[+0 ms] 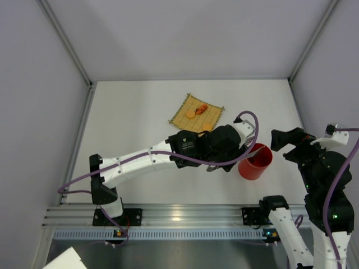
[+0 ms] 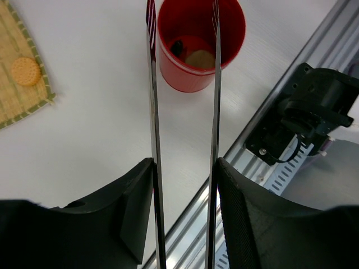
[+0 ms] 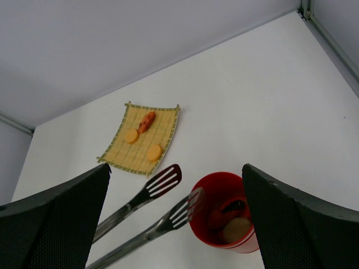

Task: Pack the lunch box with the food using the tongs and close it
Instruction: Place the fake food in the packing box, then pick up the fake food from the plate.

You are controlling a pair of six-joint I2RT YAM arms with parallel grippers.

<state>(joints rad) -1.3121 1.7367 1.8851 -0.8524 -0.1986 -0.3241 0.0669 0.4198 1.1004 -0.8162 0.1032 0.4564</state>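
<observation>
Viewing the bench from above shows the left arm (image 1: 140,161) reaching across the table (image 1: 129,123), its left gripper (image 1: 234,152) just beside the lunch box (image 1: 255,163), a red cylinder standing upright with its mouth uncovered, right of the woven mat (image 1: 180,119) and apart from it. Orange food pieces (image 1: 190,114) lie on the mat. The tongs appear to be hidden under the arm here, so the grip cannot be judged. The right gripper (image 1: 285,145) hangs near the right side of the lunch box, jaws spread, nothing in them. Left wrist view: the left gripper (image 2: 185,165) is clamped on the tongs (image 2: 154,112), each black finger (image 2: 134,207) pressed against the outside of one metal arm, the two arms running parallel with a gap between. One arm passes just outside the rim of the lunch box (image 2: 190,78); the other crosses over its mouth. Inside lie a dark piece (image 2: 177,47) and a pale round piece (image 2: 200,59). A round orange biscuit (image 2: 26,71) rests on the mat (image 2: 11,106). Right wrist view: the right gripper (image 3: 175,166) stands wide apart and empty. Beyond it the tongs (image 3: 162,182) show two slotted heads, one beside the lunch box (image 3: 216,188), one overlapping its rim. The box holds a pale round piece (image 3: 235,228) and a darker one (image 3: 231,206). The mat (image 3: 120,154) carries one reddish oblong piece (image 3: 147,120) and two yellow rounds (image 3: 131,135).
</observation>
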